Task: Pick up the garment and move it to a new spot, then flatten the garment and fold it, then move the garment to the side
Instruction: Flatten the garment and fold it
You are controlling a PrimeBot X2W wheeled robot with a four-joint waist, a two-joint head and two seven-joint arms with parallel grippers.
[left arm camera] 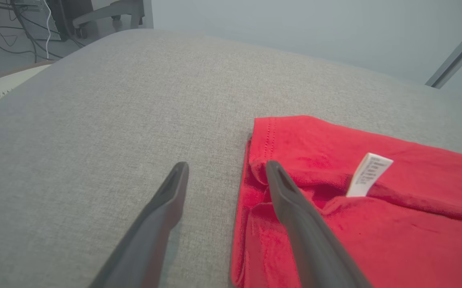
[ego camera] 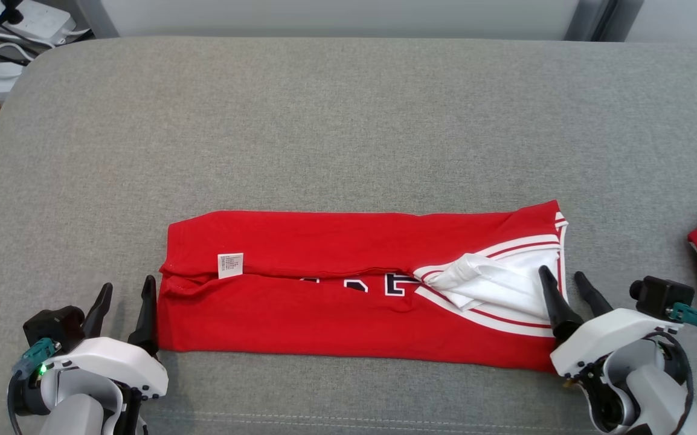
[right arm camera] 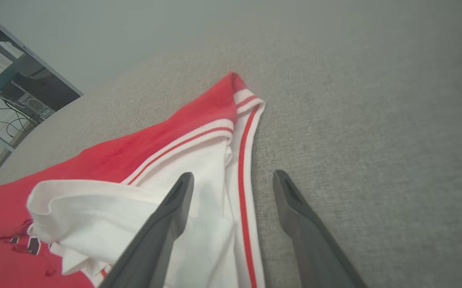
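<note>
Red garment [ego camera: 348, 314] lying as a long folded band on the grey cushion [ego camera: 348, 121], between the left gripper [ego camera: 128, 284] and the right gripper [ego camera: 561, 273]; both stand wide open and hold nothing. Risk: each inner finger sits over a cloth end, so a sideways move may drag it. The white flap [ego camera: 493, 284] (bunched, not flat) may get folded in crooked.
</note>
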